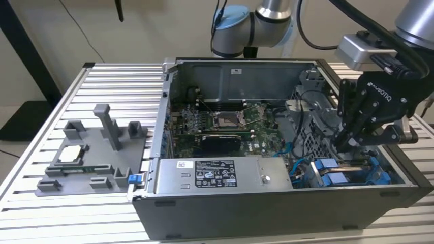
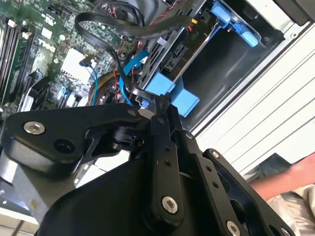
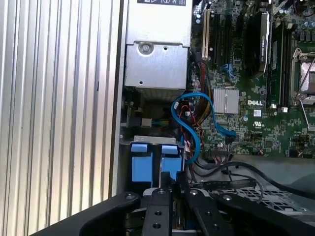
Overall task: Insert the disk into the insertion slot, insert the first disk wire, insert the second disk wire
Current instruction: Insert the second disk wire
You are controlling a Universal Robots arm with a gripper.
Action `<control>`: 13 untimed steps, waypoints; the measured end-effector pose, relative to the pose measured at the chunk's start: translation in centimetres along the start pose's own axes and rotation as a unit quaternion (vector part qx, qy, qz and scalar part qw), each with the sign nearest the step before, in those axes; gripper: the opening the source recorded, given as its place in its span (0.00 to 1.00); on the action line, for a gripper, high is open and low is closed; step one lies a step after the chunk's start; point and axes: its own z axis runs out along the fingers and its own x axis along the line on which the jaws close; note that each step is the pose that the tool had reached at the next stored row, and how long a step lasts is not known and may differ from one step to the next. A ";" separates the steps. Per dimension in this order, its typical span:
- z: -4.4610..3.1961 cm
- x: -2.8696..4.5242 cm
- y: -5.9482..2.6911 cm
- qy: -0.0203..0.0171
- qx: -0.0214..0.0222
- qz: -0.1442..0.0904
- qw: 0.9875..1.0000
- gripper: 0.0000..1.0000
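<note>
On the slatted table, at the exterior view's left, a grey fixture tray (image 1: 81, 162) sits beside the open computer case (image 1: 271, 203); further right the power supply (image 1: 224, 175), then the gripper (image 1: 352, 145), fingers drawn narrow, down among the insertion slot (image 1: 349, 173) blue tabs; I cannot tell where the disk lies

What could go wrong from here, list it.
1. The gripper hangs low among loose cables beside the blue drive carriers; a wire could snag or get pinched.
2. The case wall sits near the gripper, so a sideways move may strike it.
</note>
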 end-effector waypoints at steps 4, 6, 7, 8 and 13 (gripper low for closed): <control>0.36 0.00 -0.32 0.000 0.000 0.000 1.000 0.00; 0.56 0.02 -0.64 -0.001 0.000 0.000 1.000 0.00; 0.66 0.03 -0.84 -0.002 0.000 0.000 1.000 0.00; 0.75 0.03 -1.01 -0.003 0.000 0.000 1.000 0.00; 1.22 0.06 -1.74 -0.006 0.000 -0.001 1.000 0.00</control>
